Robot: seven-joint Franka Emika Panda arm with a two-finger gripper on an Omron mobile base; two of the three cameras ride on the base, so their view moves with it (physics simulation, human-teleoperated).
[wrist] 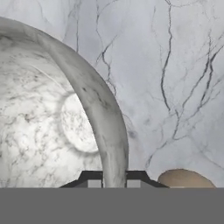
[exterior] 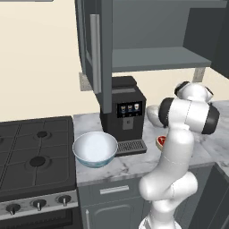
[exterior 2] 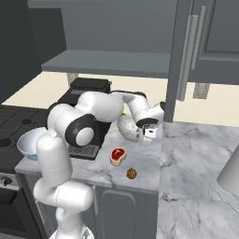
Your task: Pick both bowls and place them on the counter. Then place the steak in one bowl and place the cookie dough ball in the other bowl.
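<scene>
We see the grey marbled bowl (wrist: 52, 113) held at its rim, the gripper (wrist: 113, 177) clamped on that rim with one fingertip inside and one outside. In the right base view this bowl (exterior 2: 127, 127) sits low over the marble counter (exterior 2: 196, 154), beside the coffee machine (exterior: 123, 114); we cannot tell whether it touches the slab. Our arm (exterior 2: 93, 116) reaches forward with the elbow bent and the hand turned downward. The steak (exterior 2: 118, 155) lies on the counter near the bowl, the cookie dough ball (exterior 2: 131, 173) just beyond it. The wide white bowl (exterior: 95, 149) stands beside the stove (exterior: 36, 156). The machine's small screen shows icons; we can read no writing.
</scene>
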